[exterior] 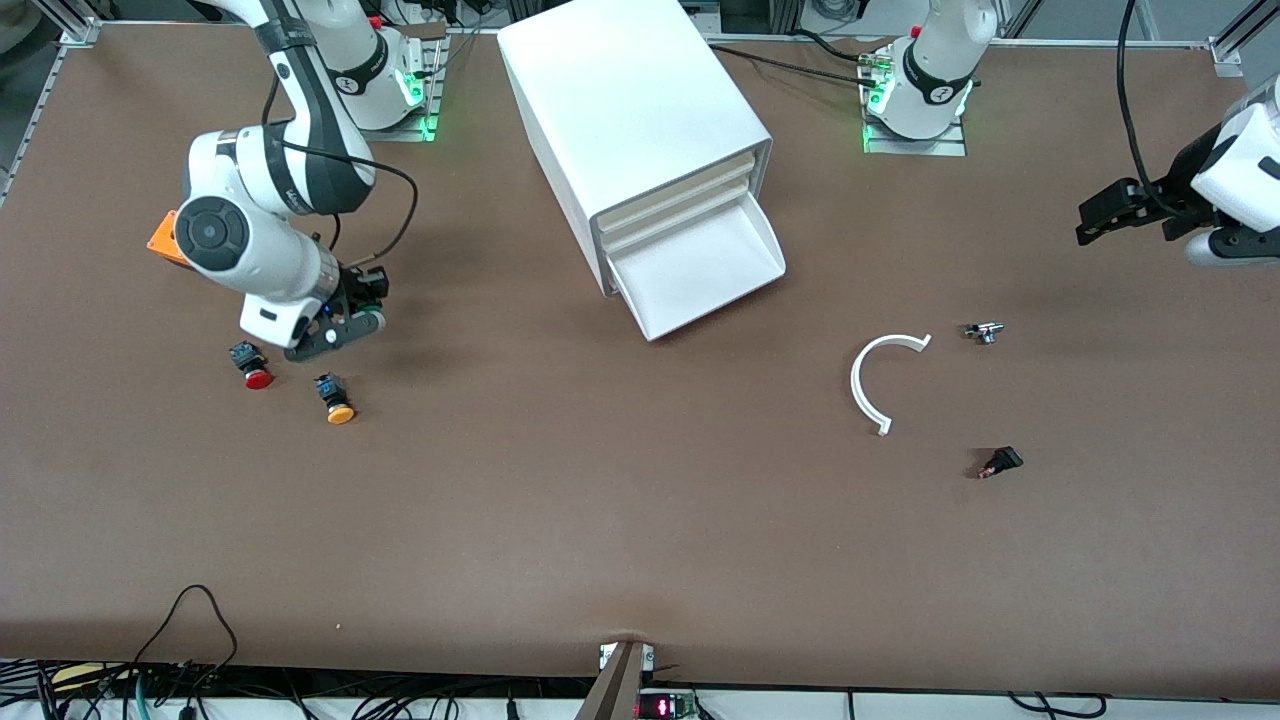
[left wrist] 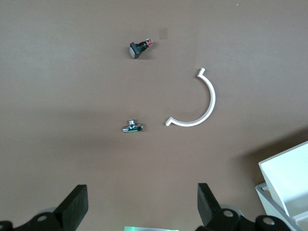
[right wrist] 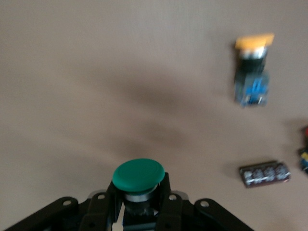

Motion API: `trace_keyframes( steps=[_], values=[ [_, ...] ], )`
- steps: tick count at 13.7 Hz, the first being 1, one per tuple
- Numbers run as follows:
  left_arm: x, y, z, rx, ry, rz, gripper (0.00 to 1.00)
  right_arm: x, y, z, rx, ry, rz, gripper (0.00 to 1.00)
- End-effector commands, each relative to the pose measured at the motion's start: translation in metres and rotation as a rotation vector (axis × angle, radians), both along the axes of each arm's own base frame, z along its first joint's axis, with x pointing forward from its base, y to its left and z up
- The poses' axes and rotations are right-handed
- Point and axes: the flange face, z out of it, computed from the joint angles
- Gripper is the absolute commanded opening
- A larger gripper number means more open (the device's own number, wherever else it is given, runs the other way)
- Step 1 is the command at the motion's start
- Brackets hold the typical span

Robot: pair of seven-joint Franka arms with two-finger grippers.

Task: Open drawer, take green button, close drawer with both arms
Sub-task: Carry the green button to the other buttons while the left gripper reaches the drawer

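Counted it all up. Two robot arms: right arm [exterior: 250, 230] and left arm [exterior: 1235, 170]. Two grippers to match, right gripper [right wrist: 139, 195] and left gripper [left wrist: 142, 202]. Just one cabinet [exterior: 620, 100], looks like one drawer in it, pulled out. Three push buttons total: one green button [right wrist: 138, 174], one red button [exterior: 253, 366], one orange button [exterior: 334, 398]. Then singles: one white curved strip [exterior: 868, 380], one small silver part [exterior: 984, 331], one small black part [exterior: 1001, 462] with a red tip, one dark ribbed block [right wrist: 265, 173], one orange block [exterior: 162, 242].
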Motion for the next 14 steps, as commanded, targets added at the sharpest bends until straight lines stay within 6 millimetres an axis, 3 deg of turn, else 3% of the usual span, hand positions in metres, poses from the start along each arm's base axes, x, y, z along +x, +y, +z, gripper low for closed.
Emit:
trace_keyframes(
  steps=[1,4,7,8,10,11,14],
  values=[
    [0.019,-0.031,-0.032,-0.023,0.007,0.070,1.00,-0.051,-0.036,-0.033,0.038,-0.010,0.002,0.00],
    [0.026,-0.125,-0.079,-0.010,0.023,0.160,1.00,-0.089,-0.055,-0.085,0.020,-0.077,0.009,0.00],
    [0.033,-0.204,-0.143,-0.018,0.062,0.264,1.00,-0.093,-0.059,-0.101,0.001,-0.079,0.008,0.00],
    [0.035,-0.223,-0.164,-0.026,0.068,0.302,1.00,-0.093,-0.059,-0.104,-0.004,-0.084,0.009,0.12],
    [0.029,-0.261,-0.203,-0.036,0.076,0.373,1.00,-0.092,-0.061,-0.107,-0.010,-0.090,0.002,0.87],
    [0.020,-0.279,-0.221,-0.051,0.048,0.379,1.00,-0.090,-0.061,-0.103,-0.006,-0.098,-0.005,0.99],
    [0.006,-0.298,-0.290,-0.074,0.072,0.370,1.00,-0.073,-0.055,-0.075,0.020,-0.162,-0.034,0.99]
  ],
)
